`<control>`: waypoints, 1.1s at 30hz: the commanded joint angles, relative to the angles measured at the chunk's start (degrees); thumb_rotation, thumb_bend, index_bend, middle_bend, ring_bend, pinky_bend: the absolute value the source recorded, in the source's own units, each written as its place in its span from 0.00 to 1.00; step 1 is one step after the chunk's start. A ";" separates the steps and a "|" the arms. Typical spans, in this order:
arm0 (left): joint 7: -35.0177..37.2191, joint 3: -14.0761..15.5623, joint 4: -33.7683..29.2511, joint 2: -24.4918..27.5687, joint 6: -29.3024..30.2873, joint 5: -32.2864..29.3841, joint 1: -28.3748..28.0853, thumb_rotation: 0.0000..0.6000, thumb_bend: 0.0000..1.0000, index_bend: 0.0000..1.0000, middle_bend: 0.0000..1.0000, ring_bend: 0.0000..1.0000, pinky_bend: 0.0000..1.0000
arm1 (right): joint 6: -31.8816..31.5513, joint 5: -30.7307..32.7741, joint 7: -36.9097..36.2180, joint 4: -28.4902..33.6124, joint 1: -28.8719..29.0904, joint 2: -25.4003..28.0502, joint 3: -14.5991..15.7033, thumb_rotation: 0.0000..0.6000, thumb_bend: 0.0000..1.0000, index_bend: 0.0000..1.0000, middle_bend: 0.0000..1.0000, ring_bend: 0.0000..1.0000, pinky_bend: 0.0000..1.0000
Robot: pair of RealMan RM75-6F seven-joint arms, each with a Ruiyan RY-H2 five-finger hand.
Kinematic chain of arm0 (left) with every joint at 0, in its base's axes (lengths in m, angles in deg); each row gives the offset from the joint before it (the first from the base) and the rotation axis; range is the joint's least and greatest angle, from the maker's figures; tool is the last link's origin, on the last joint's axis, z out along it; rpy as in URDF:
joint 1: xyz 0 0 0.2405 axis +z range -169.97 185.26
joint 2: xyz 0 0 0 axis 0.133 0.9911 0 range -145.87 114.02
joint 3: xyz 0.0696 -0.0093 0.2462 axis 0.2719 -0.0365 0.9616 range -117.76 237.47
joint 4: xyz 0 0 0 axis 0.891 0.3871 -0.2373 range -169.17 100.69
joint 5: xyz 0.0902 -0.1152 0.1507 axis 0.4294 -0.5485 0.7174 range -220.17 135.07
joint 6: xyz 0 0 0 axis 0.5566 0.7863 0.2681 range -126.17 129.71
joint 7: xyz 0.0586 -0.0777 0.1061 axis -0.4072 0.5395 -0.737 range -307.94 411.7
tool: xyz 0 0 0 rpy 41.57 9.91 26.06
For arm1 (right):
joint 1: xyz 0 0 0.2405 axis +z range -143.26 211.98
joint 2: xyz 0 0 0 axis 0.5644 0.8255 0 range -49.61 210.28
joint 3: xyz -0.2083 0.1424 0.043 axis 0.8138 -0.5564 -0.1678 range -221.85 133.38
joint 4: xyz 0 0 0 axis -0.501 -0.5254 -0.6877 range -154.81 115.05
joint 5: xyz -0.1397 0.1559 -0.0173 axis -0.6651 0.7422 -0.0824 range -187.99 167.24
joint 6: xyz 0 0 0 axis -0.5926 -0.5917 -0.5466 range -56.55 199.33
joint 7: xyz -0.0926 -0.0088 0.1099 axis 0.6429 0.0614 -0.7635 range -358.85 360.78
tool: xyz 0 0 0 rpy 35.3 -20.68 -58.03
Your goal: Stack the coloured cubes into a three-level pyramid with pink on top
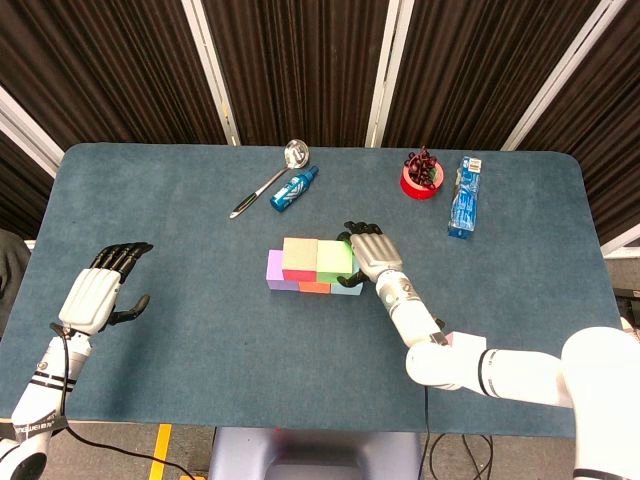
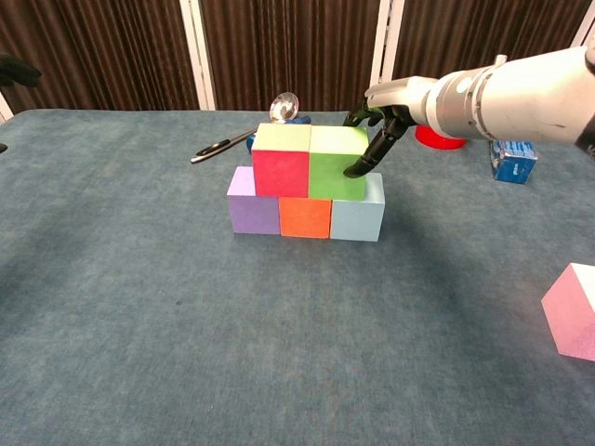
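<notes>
Now the right hand [image 2: 379, 139] rests fingertips against the green cube [image 2: 337, 164], gripping nothing; the left hand [image 1: 98, 290] hangs open. The pink cube [image 2: 572, 311] sits well apart, probably light and rigid, best pinched across opposite faces.

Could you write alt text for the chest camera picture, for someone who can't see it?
The robot's right hand touches the green cube, which sits beside a red cube on a row of three cubes; a pink cube waits at right.

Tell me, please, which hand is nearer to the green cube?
The right hand: its fingertips are against the green cube on its right side. The left hand hovers far off near the table's left edge, fingers apart.
</notes>
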State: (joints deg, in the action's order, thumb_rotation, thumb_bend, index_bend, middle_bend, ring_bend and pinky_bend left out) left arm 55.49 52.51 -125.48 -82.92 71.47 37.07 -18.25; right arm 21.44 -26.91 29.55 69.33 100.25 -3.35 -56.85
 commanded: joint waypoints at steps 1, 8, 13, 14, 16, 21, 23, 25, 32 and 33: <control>-0.03 -0.05 0.02 -0.04 -0.02 -0.03 0.02 1.00 0.38 0.13 0.10 0.10 0.11 | 0.00 0.12 0.11 0.05 0.00 0.02 0.08 1.00 0.36 0.33 0.16 0.00 0.03; 0.08 -0.06 -0.05 0.02 -0.10 0.08 0.14 1.00 0.38 0.13 0.10 0.10 0.11 | -0.21 0.04 0.28 0.81 -0.10 0.36 0.15 1.00 0.36 0.26 0.16 0.00 0.01; -0.02 -0.03 -0.08 0.14 -0.25 0.16 0.18 1.00 0.38 0.13 0.10 0.09 0.11 | -0.58 -0.53 -0.03 2.32 -0.61 1.39 0.16 1.00 0.36 0.19 0.16 0.00 0.01; -0.04 -0.04 -0.11 0.17 -0.24 0.15 0.21 1.00 0.38 0.13 0.10 0.09 0.11 | -0.75 -0.83 -0.19 2.85 -0.85 1.82 0.17 1.00 0.36 0.18 0.15 0.00 0.01; -0.12 -0.09 -0.22 0.26 -0.11 0.15 0.29 1.00 0.38 0.13 0.10 0.09 0.11 | -1.43 -1.86 -0.75 4.66 -1.71 3.31 0.22 1.00 0.36 0.16 0.15 0.00 0.01; -0.59 -0.32 -0.70 0.48 0.74 0.27 0.64 1.00 0.38 0.13 0.10 0.09 0.11 | -4.23 -6.78 -3.27 11.90 -6.04 9.75 1.15 1.00 0.36 0.15 0.15 0.00 0.01; -0.74 -0.44 -0.69 0.40 1.06 0.29 0.73 1.00 0.38 0.13 0.10 0.09 0.11 | -5.56 -9.15 -4.43 14.76 -8.29 12.64 1.95 1.00 0.36 0.15 0.15 0.00 0.01; -0.55 -0.57 -0.41 0.15 1.18 0.40 0.69 1.00 0.38 0.13 0.10 0.09 0.11 | -7.02 -12.37 -6.16 17.98 -11.40 16.17 3.23 1.00 0.36 0.16 0.15 0.00 0.01; -1.34 -0.77 2.23 -1.96 1.52 1.02 0.19 1.00 0.37 0.13 0.11 0.09 0.11 | -11.48 -26.74 -14.94 24.52 -23.95 25.94 8.84 1.00 0.36 0.24 0.15 0.00 0.01; -1.69 -0.87 2.35 -2.20 1.48 0.86 0.11 1.00 0.38 0.13 0.11 0.09 0.11 | -12.32 -29.66 -16.62 24.96 -26.29 27.03 10.12 1.00 0.36 0.25 0.15 0.00 0.01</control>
State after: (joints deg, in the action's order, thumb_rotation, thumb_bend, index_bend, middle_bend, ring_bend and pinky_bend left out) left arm 54.09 51.73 -123.32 -84.86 72.97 38.05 -18.02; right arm 11.76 -50.40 17.26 91.66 79.45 19.75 -50.05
